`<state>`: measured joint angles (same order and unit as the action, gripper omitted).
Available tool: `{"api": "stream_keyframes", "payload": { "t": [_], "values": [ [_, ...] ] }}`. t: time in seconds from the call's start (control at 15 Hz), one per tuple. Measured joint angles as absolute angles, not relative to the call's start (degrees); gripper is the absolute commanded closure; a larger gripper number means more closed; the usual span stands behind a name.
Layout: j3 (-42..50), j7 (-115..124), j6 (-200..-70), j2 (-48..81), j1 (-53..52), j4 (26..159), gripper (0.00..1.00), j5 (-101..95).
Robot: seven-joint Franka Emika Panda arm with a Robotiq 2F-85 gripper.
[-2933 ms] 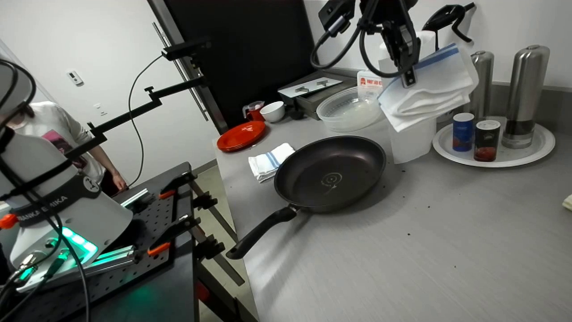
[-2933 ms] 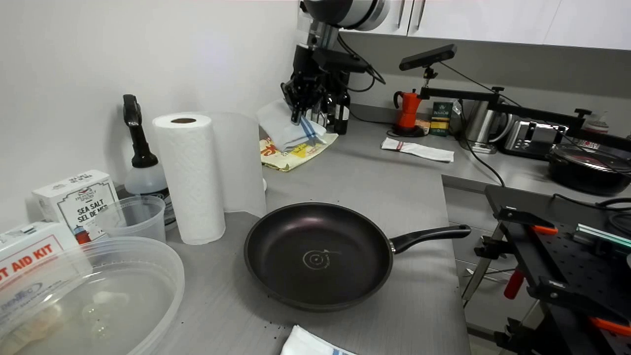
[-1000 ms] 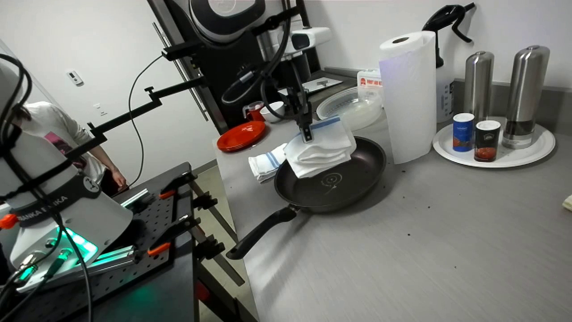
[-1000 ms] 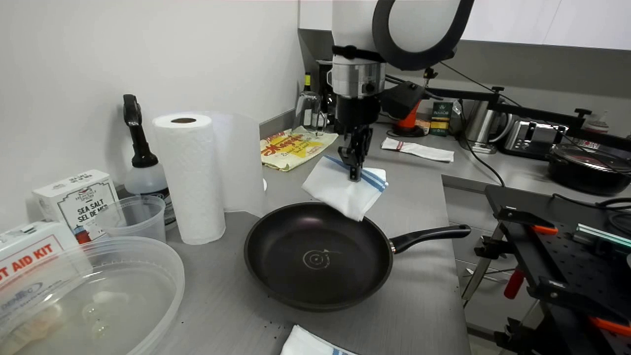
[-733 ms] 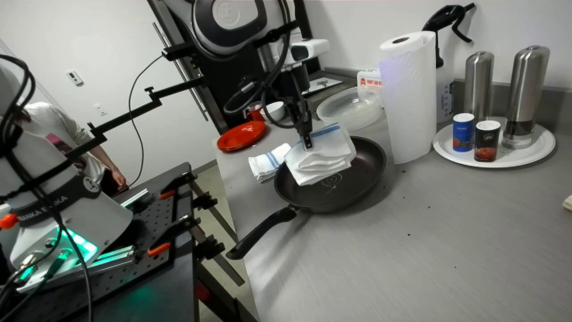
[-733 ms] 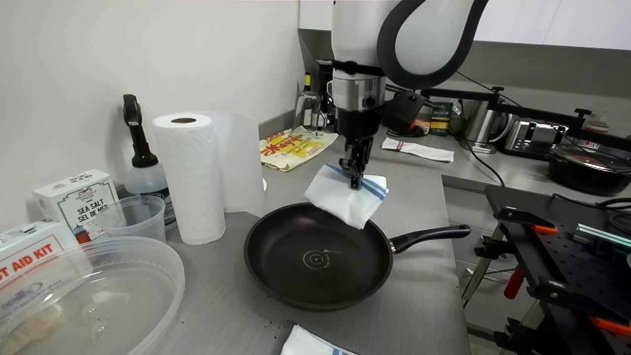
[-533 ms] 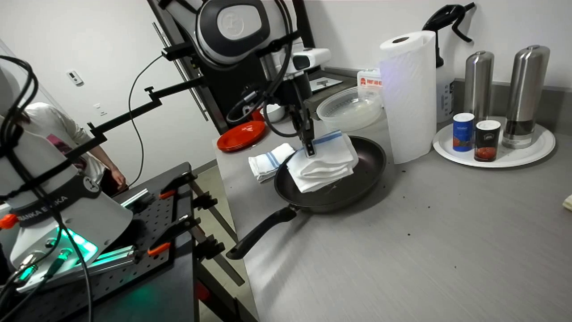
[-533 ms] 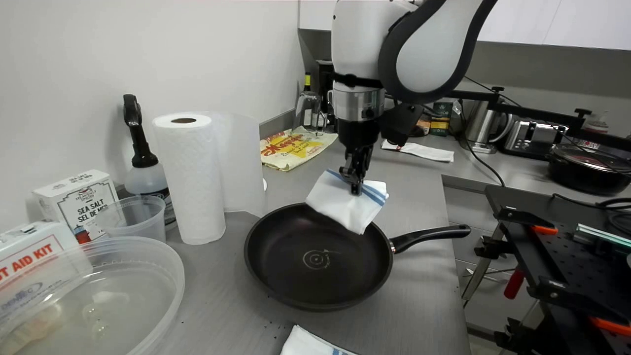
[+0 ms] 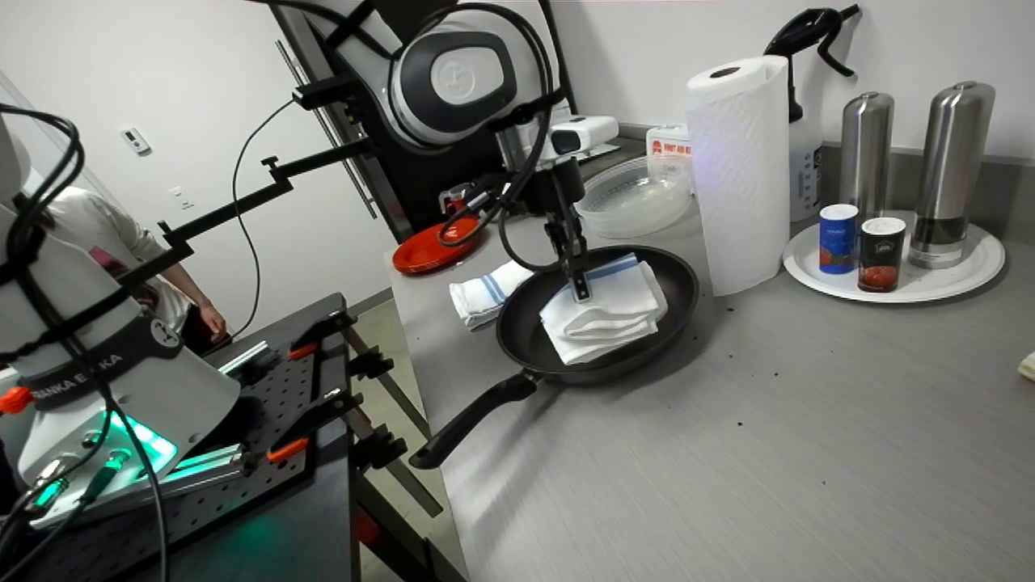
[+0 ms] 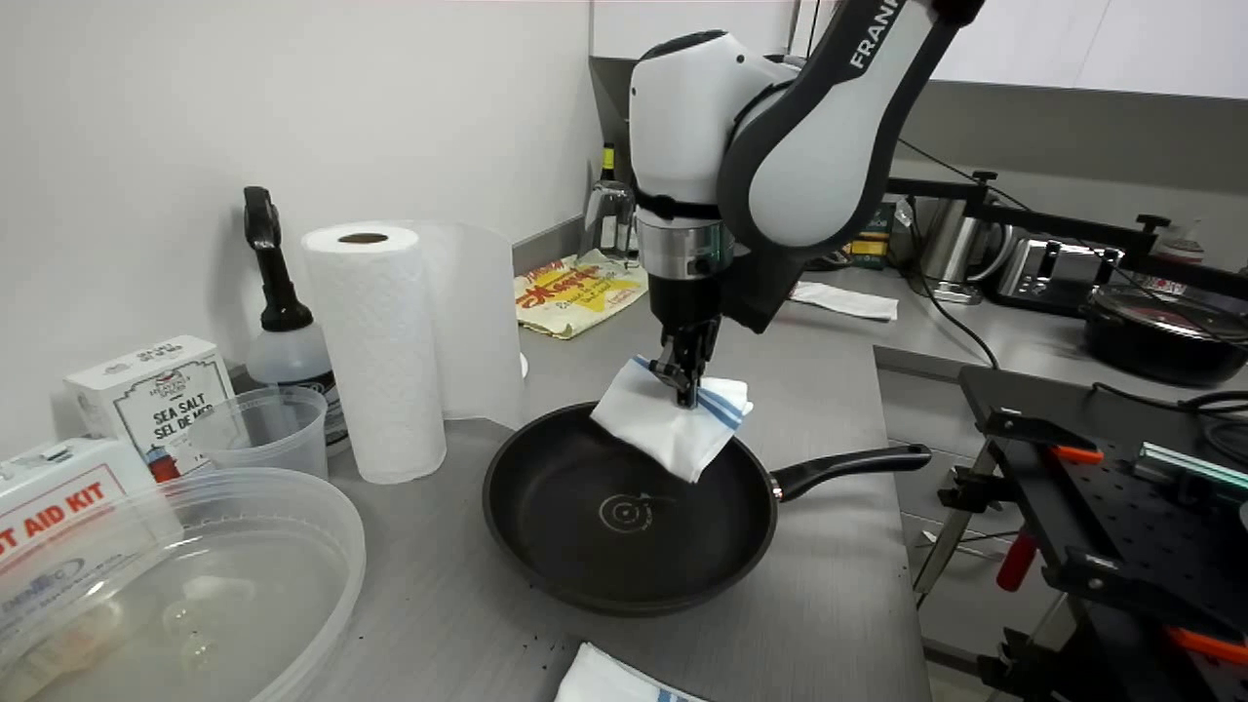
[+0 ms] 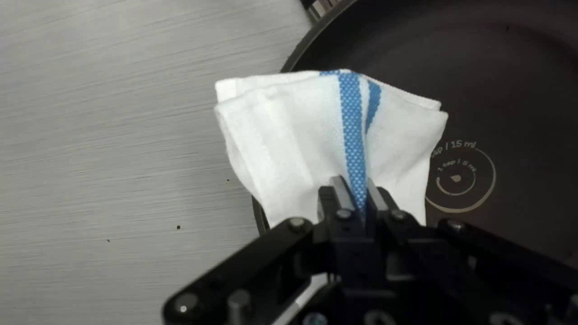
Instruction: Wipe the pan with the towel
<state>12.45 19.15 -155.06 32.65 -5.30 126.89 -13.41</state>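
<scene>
A grey counter [image 10: 468, 604] runs along a white wall [image 10: 195, 117]. Above the counter my gripper [image 11: 358, 192] points down, jaws clamped on the towel [image 11: 289, 135] at its blue stripe. The towel flares out to both sides of the jaws and droops beneath them, over the inside of the pan [image 10: 585, 556]; in the wrist view it also covers part of the rim. Whether it touches the pan I cannot tell. The pan lies below me, its long handle [image 10: 848, 470] reaching toward the counter's edge. Just beside the pan lies a second folded cloth [image 9: 489, 293], also blue-striped. Farther out stand a paper-towel roll [image 9: 740, 178] and a clear plastic tub [image 9: 618, 225].
</scene>
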Motion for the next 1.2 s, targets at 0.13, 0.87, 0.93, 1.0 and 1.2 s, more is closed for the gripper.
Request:
{"api": "stream_keyframes", "payload": {
  "t": [0.13,0.87,0.93,1.0,1.2],
  "values": [
    [13.5,20.2,-155.1,34.6,-6.6,125.0,0.98,-13.4],
    [18.1,21.7,-155.1,42.2,-9.8,118.4,0.98,-13.4],
    [18.3,21.7,-155.1,42.6,-9.8,118.2,0.98,-13.4],
    [18.4,21.7,-155.1,42.8,-9.9,118.1,0.98,-13.4],
    [18.8,21.8,-155.1,43.7,-10.2,117.8,0.98,-13.4]
  ]
}}
